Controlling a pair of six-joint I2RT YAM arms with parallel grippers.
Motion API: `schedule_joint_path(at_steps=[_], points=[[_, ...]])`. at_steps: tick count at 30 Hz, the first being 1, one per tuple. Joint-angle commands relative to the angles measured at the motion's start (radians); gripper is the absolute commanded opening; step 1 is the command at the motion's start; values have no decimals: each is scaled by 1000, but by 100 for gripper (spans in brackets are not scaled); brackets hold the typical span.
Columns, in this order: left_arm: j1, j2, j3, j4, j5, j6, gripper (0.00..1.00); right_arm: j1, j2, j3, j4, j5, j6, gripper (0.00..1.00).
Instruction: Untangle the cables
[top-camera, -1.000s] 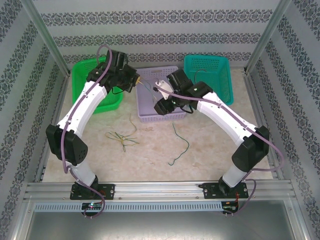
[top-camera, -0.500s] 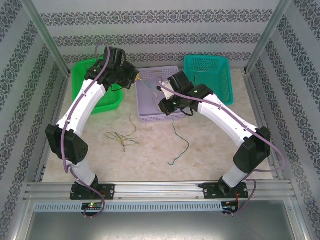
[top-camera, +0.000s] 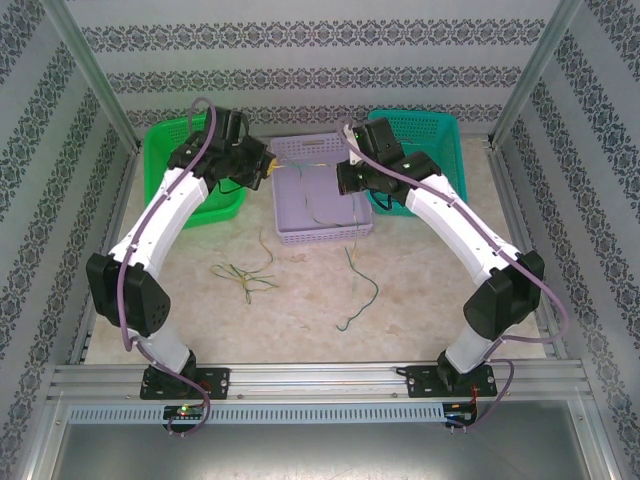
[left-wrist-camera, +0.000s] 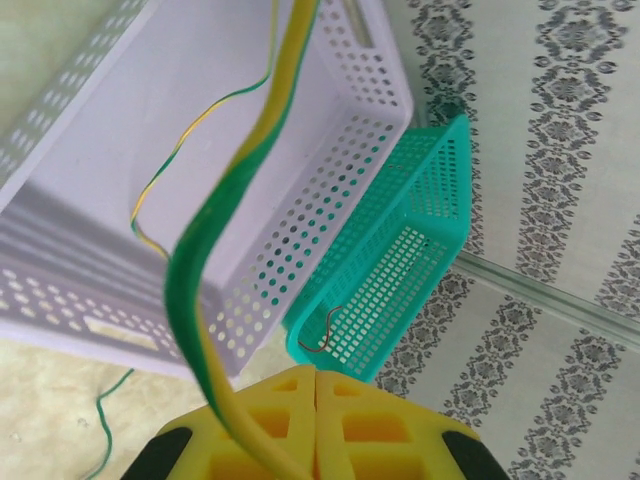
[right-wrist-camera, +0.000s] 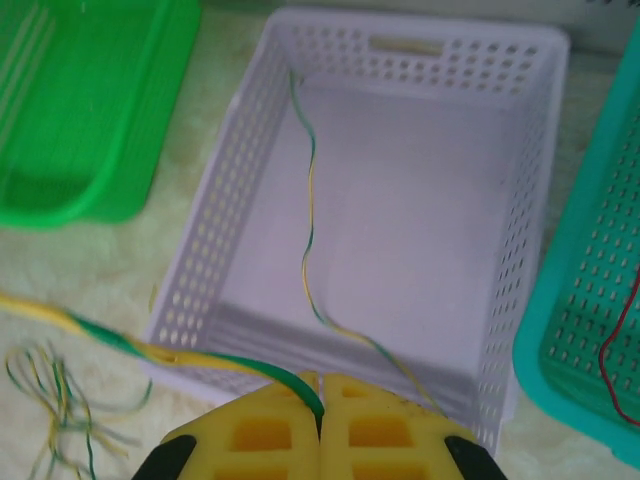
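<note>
**Q:** Top view: where do the cables lie, relative to the lilac basket (top-camera: 322, 236)?

**A:** A thin yellow-green cable (top-camera: 316, 203) droops over its interior. The left hand (top-camera: 268, 166) is at its left rim and the right hand (top-camera: 343, 180) at its right rim. In front of it, a loose tangle (top-camera: 245, 276) and a green cable (top-camera: 362, 295) rest on the surface (top-camera: 430, 300), which is bare around them.

**Q:** Left wrist view?

**A:** The pads are pressed together on the yellow-green cable. Beyond the lilac basket's side, a teal basket (left-wrist-camera: 405, 265) holds a reddish cable (left-wrist-camera: 325, 327).

**Q:** Right wrist view?

**A:** The pads are likewise clamped on the striped cable, above the lilac basket's near wall. A green basket (right-wrist-camera: 80, 100) lies to its left.
</note>
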Motion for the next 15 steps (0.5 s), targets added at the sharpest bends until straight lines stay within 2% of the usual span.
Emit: schedule_joint_path(at_steps=[1, 6, 9, 10, 13, 15], points=[[-8, -74, -108, 26, -27, -128, 0, -39, 16, 51, 89, 158, 144, 0], [-11, -133, -220, 54, -67, -230, 0, -35, 61, 116, 114, 183, 118, 0], [-11, -137, -287, 138, -15, -304, 5, -37, 73, 95, 182, 162, 91, 0], [-10, -132, -293, 161, 3, -313, 11, -38, 77, 83, 217, 153, 76, 0], [-3, -127, -264, 139, -9, -277, 41, -47, 100, 97, 263, 140, 4, 0], [14, -137, -221, 77, -42, -223, 53, -56, 119, 113, 269, 132, -57, 0]])
